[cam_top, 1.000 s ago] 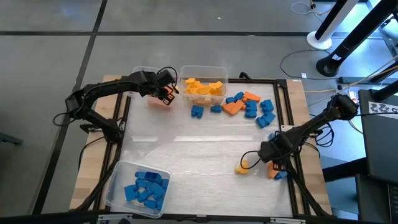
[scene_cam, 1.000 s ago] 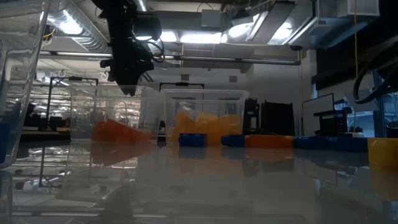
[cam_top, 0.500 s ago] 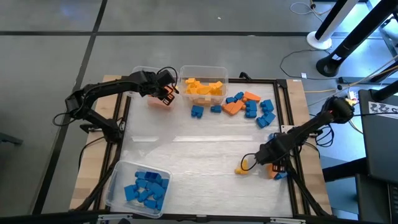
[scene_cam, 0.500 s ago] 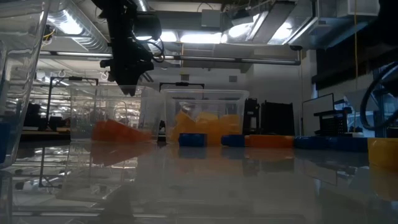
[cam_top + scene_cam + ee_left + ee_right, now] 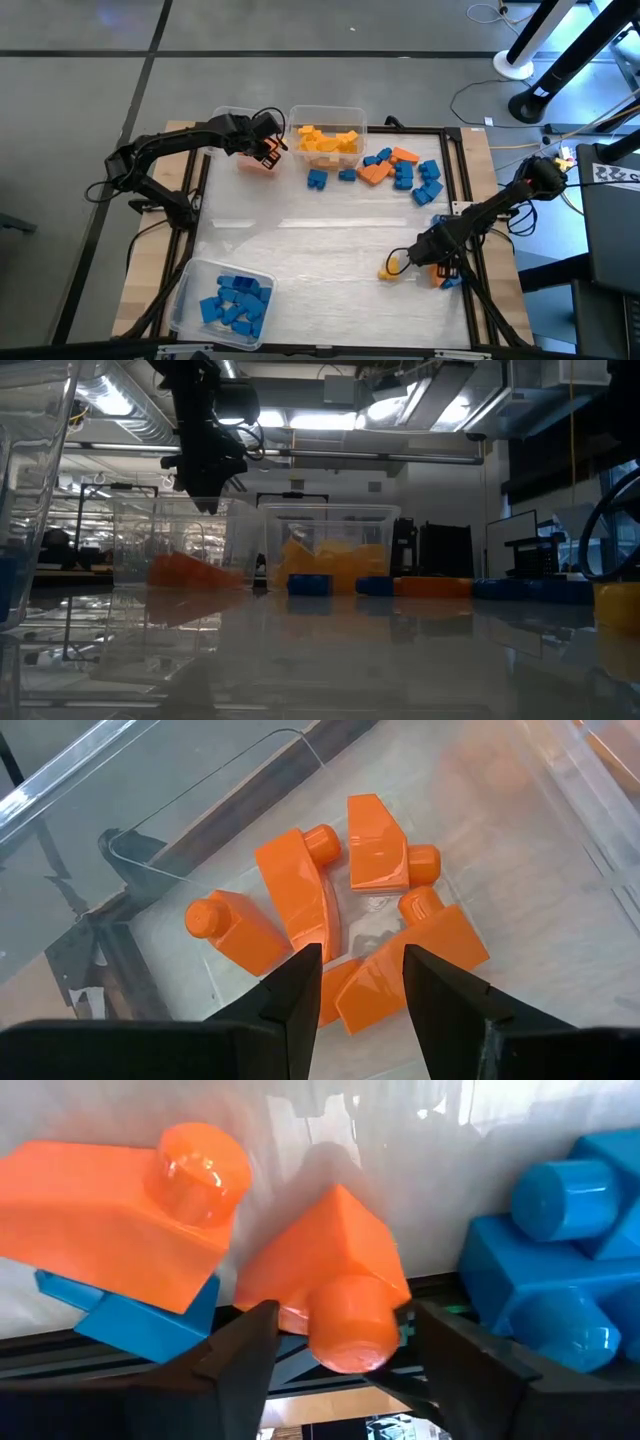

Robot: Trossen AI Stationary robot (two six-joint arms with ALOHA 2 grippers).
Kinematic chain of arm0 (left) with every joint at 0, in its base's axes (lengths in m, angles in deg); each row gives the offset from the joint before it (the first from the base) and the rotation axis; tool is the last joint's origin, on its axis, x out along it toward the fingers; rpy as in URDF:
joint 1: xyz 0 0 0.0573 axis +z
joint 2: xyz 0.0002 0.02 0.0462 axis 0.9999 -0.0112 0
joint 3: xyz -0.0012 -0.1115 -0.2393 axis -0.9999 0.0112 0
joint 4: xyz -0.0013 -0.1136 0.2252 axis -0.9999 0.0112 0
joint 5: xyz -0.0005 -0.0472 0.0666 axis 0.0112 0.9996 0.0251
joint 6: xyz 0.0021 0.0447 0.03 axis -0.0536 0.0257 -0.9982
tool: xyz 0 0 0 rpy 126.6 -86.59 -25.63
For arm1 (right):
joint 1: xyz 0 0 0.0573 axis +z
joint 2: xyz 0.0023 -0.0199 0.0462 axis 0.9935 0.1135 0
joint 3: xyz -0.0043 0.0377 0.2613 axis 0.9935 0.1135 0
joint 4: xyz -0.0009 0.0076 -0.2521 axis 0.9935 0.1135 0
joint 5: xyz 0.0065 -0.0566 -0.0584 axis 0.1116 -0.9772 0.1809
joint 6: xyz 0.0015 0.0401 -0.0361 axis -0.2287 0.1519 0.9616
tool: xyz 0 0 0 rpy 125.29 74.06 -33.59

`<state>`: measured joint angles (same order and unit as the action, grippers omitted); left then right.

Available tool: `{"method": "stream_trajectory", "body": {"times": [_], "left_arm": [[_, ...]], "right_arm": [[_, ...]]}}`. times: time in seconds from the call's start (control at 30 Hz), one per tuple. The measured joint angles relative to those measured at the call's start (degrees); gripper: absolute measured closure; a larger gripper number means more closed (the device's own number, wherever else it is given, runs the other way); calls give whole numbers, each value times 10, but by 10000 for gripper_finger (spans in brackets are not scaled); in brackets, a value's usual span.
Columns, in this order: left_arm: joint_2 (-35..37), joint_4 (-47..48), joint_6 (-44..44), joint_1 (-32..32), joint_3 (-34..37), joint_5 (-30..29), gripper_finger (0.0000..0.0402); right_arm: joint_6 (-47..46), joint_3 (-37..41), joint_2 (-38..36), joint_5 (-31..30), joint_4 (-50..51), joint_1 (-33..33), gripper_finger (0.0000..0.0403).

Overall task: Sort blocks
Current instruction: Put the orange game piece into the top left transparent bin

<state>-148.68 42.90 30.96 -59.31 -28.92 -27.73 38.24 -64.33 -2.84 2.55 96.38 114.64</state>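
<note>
Here our right gripper (image 5: 340,1345) straddles an orange block (image 5: 325,1285), jaws apart; our left gripper (image 5: 355,980) hangs empty, jaws parted, over its bin (image 5: 228,115).

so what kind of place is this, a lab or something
Probably a robotics lab or workshop: exposed ceiling ducts and bright strip lights overhead, equipment racks in the room behind, and cables trailing over a bare grey floor.

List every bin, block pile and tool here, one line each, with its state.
Left tool: open, empty, above orange blocks in their bin.
Right tool: open around an orange block, not clamped.
Yellow bin: partly filled.
Blue bin: partly filled.
Loose blocks: unsorted on the table.
</note>
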Motion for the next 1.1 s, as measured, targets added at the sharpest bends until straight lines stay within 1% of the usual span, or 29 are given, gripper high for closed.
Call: {"method": "stream_trajectory", "body": {"times": [0.27, 0.4, 0.5, 0.67, 0.83, 1.1], "left_arm": [[0, 0, 1, 0, 0, 0, 270], [0, 0, 1, 0, 0, 0, 270], [0, 0, 1, 0, 0, 0, 270], [0, 0, -1, 0, 0, 0, 270], [0, 1, -31, 0, 0, 0, 270], [3, 2, -33, 0, 0, 0, 270]], "right_arm": [[1, -1, -1, 1, -15, 0, 257], [1, -1, -1, 2, -15, 0, 283], [1, -1, -1, 3, -16, 0, 285], [0, 0, -1, 3, -16, 0, 273], [0, 0, -1, 2, -16, 0, 279], [-3, 0, -1, 0, -17, -1, 277]]}}
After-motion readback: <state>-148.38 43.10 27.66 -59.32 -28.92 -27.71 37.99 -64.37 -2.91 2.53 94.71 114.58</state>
